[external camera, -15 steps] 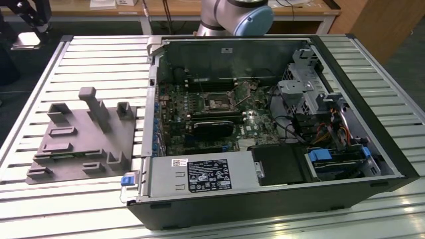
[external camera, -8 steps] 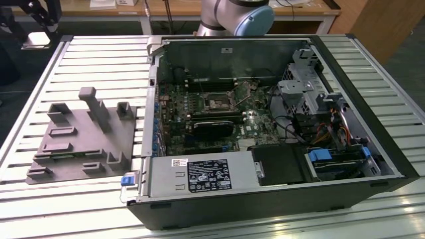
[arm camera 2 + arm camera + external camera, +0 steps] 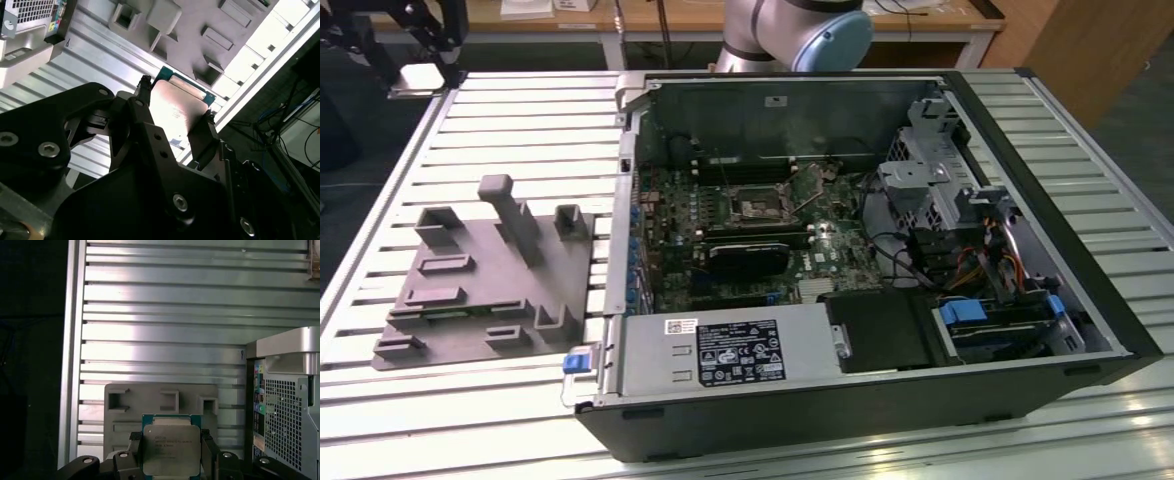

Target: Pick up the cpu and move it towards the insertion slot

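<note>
The cpu (image 3: 171, 450) is a flat square chip with a silvery top and a green rim. It hangs in the air between the black fingers (image 3: 135, 449) of my gripper (image 3: 171, 454), which is shut on its two opposite edges. In the second wrist view the cpu (image 3: 175, 107) shines above the slatted table, with the gripper (image 3: 175, 116) clamped around it. Below it lies the grey fixture plate (image 3: 160, 395). The insertion slot (image 3: 757, 208) is a small dark square socket with a silver frame on the green board inside the open computer case.
The open computer case (image 3: 881, 250) lies on the slatted aluminium table (image 3: 520, 120), with the fixture plate (image 3: 494, 280) to the exterior view's left of it. A black card (image 3: 747, 258) and cables (image 3: 947, 260) sit near the socket. The arm's base (image 3: 794, 30) stands behind the case.
</note>
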`<state>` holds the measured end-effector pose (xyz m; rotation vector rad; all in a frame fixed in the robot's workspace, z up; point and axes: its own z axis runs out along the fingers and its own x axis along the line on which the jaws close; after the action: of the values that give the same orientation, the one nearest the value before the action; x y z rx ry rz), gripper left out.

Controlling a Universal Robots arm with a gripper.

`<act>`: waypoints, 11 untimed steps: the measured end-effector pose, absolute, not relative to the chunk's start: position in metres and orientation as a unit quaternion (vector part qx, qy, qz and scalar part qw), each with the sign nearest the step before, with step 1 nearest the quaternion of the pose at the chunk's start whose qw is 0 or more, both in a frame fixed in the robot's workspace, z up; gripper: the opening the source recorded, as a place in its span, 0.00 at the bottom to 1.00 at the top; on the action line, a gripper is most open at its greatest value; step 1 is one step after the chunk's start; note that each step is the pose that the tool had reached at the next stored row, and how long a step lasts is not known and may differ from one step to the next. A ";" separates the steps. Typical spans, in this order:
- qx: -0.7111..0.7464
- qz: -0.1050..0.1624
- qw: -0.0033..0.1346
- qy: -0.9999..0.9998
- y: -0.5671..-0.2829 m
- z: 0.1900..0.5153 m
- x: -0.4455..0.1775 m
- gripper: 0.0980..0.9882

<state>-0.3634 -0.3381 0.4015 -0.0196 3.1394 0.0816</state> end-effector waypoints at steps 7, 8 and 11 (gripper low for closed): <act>-0.006 0.026 0.001 1.000 -0.337 0.401 -0.347 0.50; -0.006 0.026 0.001 1.000 -0.337 0.401 -0.345 0.50; -0.006 0.026 0.001 1.000 -0.336 0.401 -0.338 0.50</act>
<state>-0.3379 -0.3363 0.4013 -0.0196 3.1394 0.0816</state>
